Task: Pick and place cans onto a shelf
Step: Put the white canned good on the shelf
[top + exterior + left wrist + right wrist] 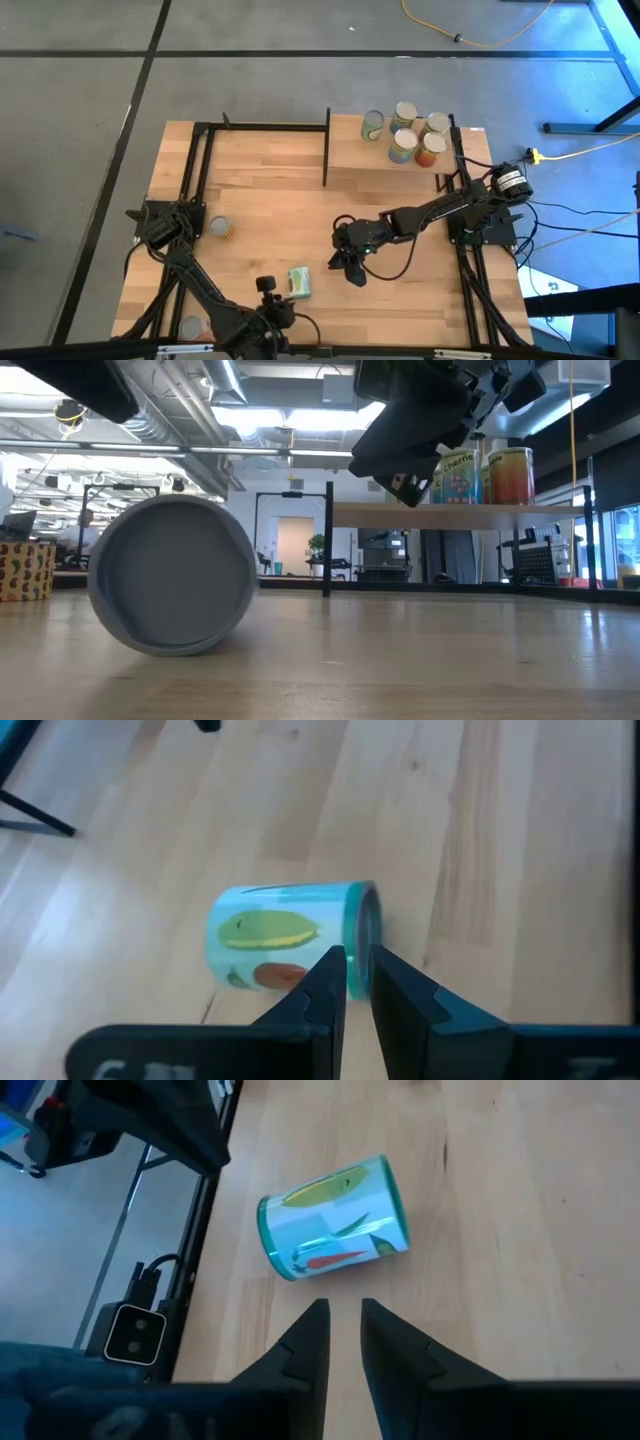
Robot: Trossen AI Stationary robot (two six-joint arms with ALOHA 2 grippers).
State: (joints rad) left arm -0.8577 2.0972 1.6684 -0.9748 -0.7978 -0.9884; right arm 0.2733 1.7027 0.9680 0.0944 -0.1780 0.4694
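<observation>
A can with a green-and-pale-blue label (299,283) lies on its side on the tabletop near the front edge. It also shows in both wrist views (285,935) (335,1220). My left gripper (358,970) stands at the can's lid end, its fingers a narrow gap apart. My right gripper (345,1320) points down at the same can from the table's right. It is short of the can, with its fingers also a narrow gap apart and nothing between them. Several cans (405,135) stand upright on the shelf (380,172) at the far right. My left gripper has its fingertips (335,960) in front of the lying can's lid-end rim (362,925), coming slanting down from the table's left. Whether they touch the rim I cannot tell. The can rests on its side on the table.
Another can (220,228) stands on the table at the left, and one more (190,327) sits near the front left corner. Black posts (326,145) bound the shelf and the table's sides. A can's round grey end (175,575) fills the low view's left.
</observation>
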